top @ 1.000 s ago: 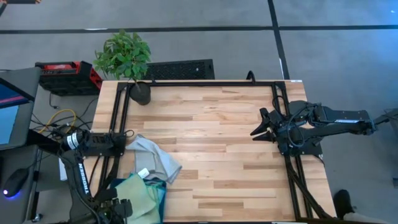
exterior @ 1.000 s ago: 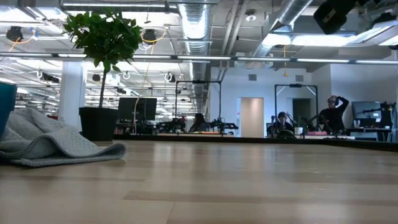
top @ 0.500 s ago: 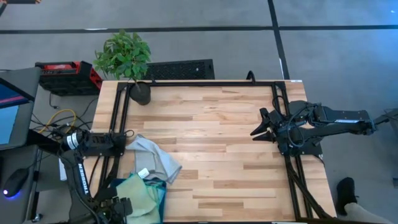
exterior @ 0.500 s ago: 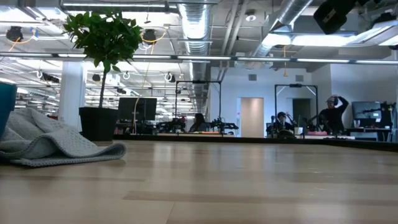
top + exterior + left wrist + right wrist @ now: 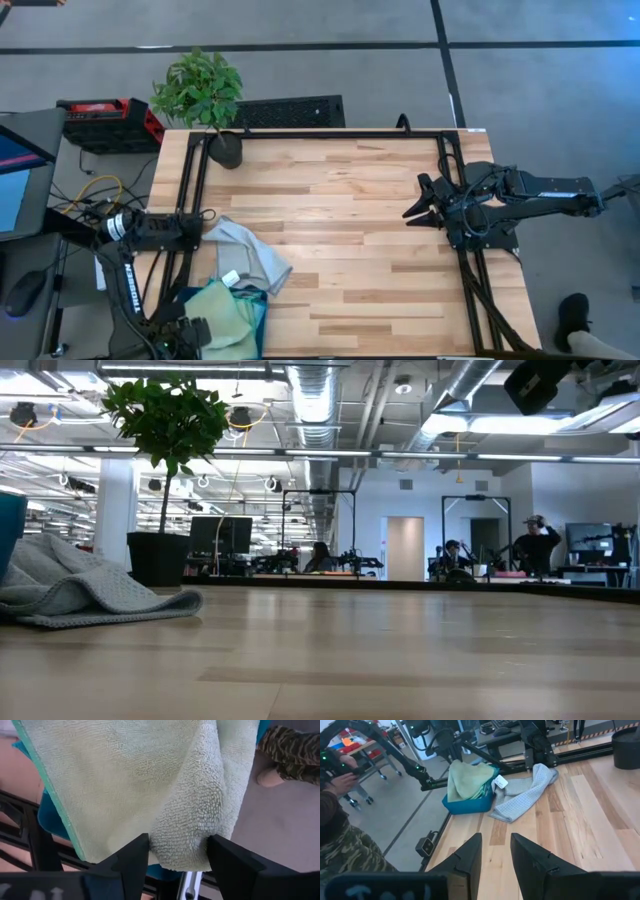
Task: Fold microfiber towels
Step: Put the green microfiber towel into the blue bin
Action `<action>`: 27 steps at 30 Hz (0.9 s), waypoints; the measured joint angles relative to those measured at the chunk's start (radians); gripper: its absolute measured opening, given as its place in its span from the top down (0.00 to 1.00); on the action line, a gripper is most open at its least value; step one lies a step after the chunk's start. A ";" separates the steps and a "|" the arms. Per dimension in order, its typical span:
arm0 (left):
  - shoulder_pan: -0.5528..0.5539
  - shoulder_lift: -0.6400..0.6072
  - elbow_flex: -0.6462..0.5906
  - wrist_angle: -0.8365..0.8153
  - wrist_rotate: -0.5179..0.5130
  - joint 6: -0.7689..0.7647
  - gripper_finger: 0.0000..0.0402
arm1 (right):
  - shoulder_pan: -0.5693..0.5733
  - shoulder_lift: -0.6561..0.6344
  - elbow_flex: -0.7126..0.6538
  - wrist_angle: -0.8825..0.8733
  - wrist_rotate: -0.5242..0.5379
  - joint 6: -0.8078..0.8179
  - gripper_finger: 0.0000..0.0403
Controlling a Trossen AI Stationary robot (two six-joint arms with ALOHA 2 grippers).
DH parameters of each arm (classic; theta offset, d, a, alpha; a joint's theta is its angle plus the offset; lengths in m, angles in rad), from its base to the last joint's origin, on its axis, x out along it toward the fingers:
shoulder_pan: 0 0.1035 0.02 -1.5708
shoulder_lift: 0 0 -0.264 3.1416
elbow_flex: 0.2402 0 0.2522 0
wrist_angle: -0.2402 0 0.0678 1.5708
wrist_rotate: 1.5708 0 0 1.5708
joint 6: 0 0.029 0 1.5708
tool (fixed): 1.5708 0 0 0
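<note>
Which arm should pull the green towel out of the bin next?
Left: its gripper already straddles the green towel at the bin. The right gripper waits open across the table.

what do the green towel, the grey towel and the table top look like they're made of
Green towel: soft looped microfiber pile, matte, with a teal stitched edge. Grey towel: thin cloth with a fine waffle-like texture, draping limply. Table top: light wood in joined strips, like butcher block, with a smooth, slightly glossy finish.

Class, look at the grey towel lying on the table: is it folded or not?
Not folded. The grey towel lies crumpled in loose, uneven ridges on the table beside the bin; no neat edges show.
</note>
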 joint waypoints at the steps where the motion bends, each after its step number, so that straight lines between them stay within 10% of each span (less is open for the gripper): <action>1: 0.000 0.000 0.000 0.006 0.001 0.006 0.53 | 0.000 0.000 0.000 0.000 0.000 0.000 0.68; 27: 0.013 0.005 0.000 -0.048 0.089 -0.091 0.53 | 0.000 0.000 0.000 0.000 0.000 0.000 0.68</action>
